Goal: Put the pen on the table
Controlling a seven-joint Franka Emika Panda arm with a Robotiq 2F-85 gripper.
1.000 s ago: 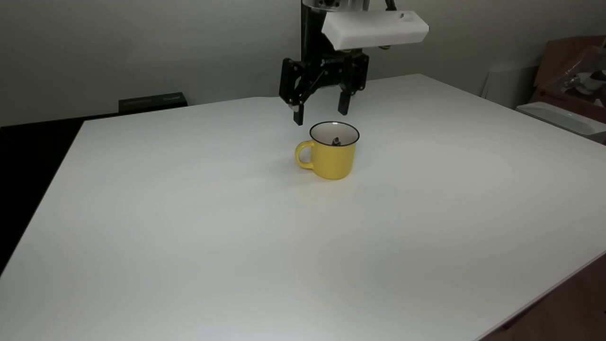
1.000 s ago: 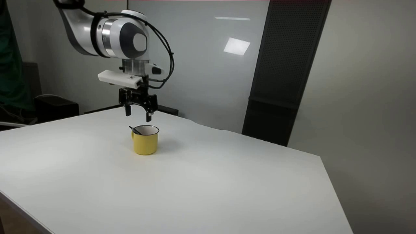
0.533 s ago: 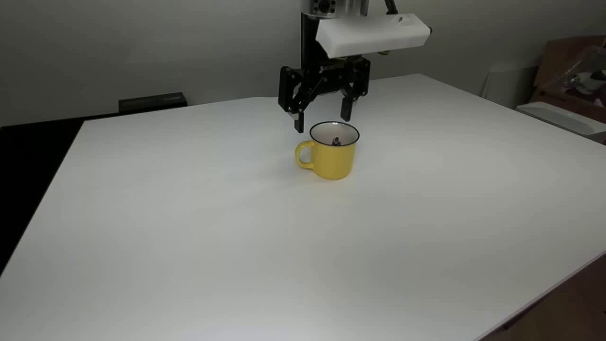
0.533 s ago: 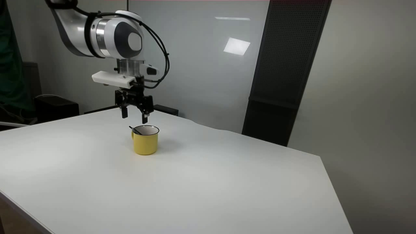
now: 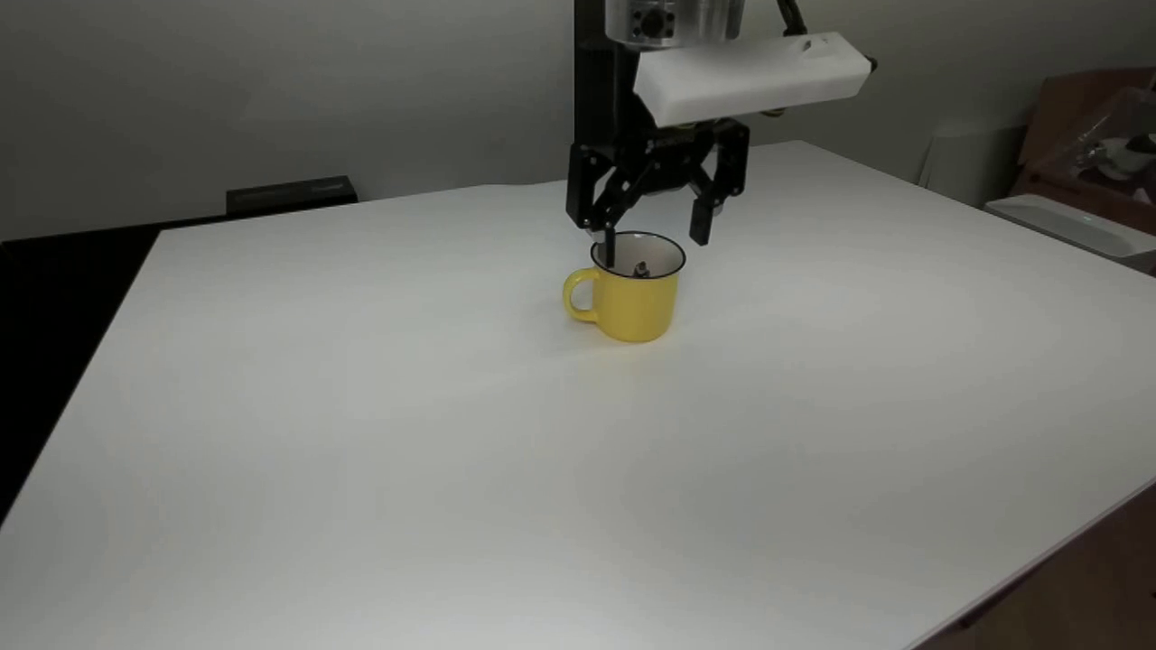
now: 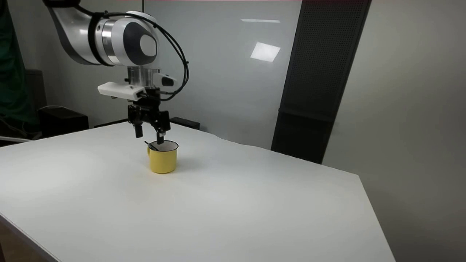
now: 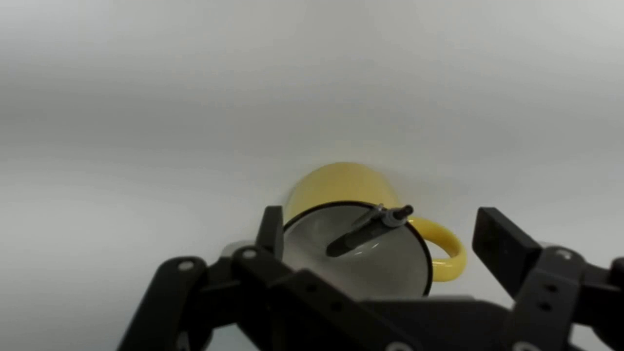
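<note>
mug (image 5: pixel 635 309): yellow, black-rimmed, whitish inside | pen (image 7: pixel 361 236): blackish | table (image 5: pixel 361 451): plain white | claw (image 5: pixel 655 251): black | arm (image 6: pixel 118 42): white-grey

No text, label, brand, number or sign can be read in either exterior view or in the wrist view. The black gripper (image 5: pixel 655 251) appears too dark for any lettering on its body to be made out. In an exterior view, the face of the low black box (image 5: pixel 291 196) is too dim to read; in the wrist view, any print on the pen (image 7: pixel 363 235) is too small to tell.
</note>
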